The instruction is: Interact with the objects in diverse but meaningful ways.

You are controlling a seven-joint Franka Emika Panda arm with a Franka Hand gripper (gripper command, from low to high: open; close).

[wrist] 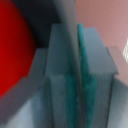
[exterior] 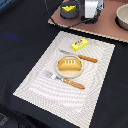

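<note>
In the exterior view my gripper (exterior: 92, 14) hangs low over a dark pot (exterior: 88, 20) on the brown board at the back. In the wrist view the gripper (wrist: 77, 75) is shut with its teal pads (wrist: 86, 75) on a thin grey pot rim (wrist: 70, 30). A red tomato (wrist: 15, 50) lies close beside that rim. A second grey-blue pot (exterior: 69, 12) holds a yellow cheese wedge (exterior: 68, 8). The yellow butter block (exterior: 80, 44) lies on the placemat. The golden-brown bread loaf (exterior: 69, 64) sits on a small plate (exterior: 70, 75).
A striped placemat (exterior: 45, 85) covers the dark table. A knife (exterior: 80, 56) and a fork (exterior: 65, 80) with wooden handles lie on either side of the plate. A pale bowl (exterior: 123, 17) stands on the brown board (exterior: 107, 30) at the exterior view's right.
</note>
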